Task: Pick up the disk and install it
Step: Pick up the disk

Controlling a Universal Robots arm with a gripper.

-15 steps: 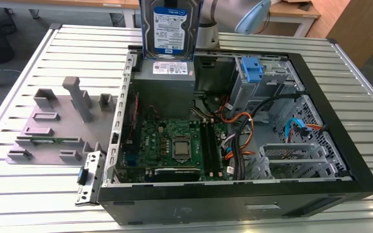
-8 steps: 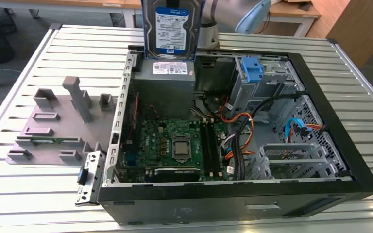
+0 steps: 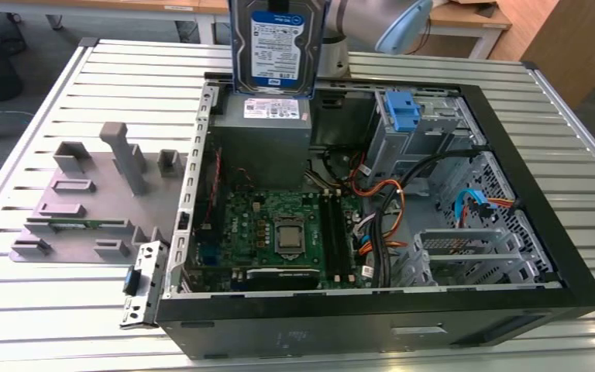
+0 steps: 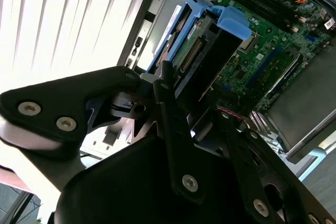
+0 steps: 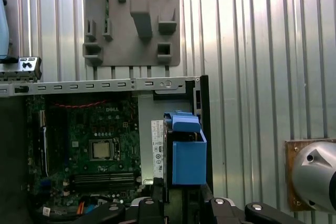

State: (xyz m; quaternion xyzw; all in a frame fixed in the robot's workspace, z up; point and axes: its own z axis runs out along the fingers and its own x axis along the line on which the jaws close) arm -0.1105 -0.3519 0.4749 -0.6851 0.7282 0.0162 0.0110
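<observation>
Pincer pinching disk, long axis upright, label facing exterior view, above open computer case

The disk carries a blue-and-white label whose small print cannot be made out, the grey power-supply box beneath it bears a white sticker, and the motherboard shows faint white lettering.

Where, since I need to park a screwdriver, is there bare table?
Bare table slats lie beyond the grey fixture plate and in front of it, at the exterior view's left of the computer case. A narrow strip runs along the case's other side. Inside, cables crowd it, and the disk hangs over its far end.
</observation>
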